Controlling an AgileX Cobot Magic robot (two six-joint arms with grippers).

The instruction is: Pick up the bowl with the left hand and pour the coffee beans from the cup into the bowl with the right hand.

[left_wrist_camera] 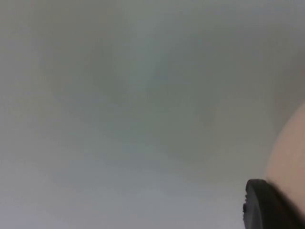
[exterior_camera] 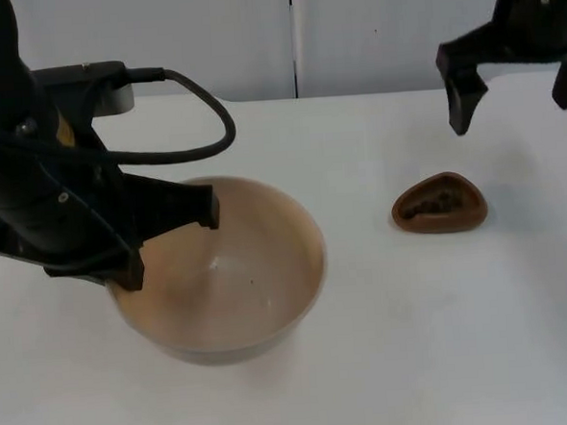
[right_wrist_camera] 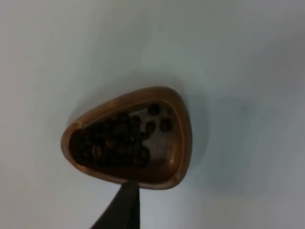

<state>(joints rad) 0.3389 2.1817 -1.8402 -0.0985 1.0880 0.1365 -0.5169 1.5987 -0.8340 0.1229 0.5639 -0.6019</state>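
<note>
Top view, for your log: beige bowl (exterior_camera: 232, 283), rim between left gripper (exterior_camera: 170, 243) fingers; brown cup (exterior_camera: 439, 204) of beans (right_wrist_camera: 116, 140); right gripper (exterior_camera: 512, 88) spread above.

Items on the white worktop (exterior_camera: 389, 360), counted:
- Bowl (exterior_camera: 258, 272), beige, round: one.
- Cup (exterior_camera: 439, 204), brown, rounded-triangle shape: one.
- Coffee beans (right_wrist_camera: 119, 140), dark, heaped inside the cup: many, overlapping, exact number cannot be told.
- Robot arms: two, each with one end effector: left end effector (exterior_camera: 170, 241), right end effector (exterior_camera: 512, 88).
</note>
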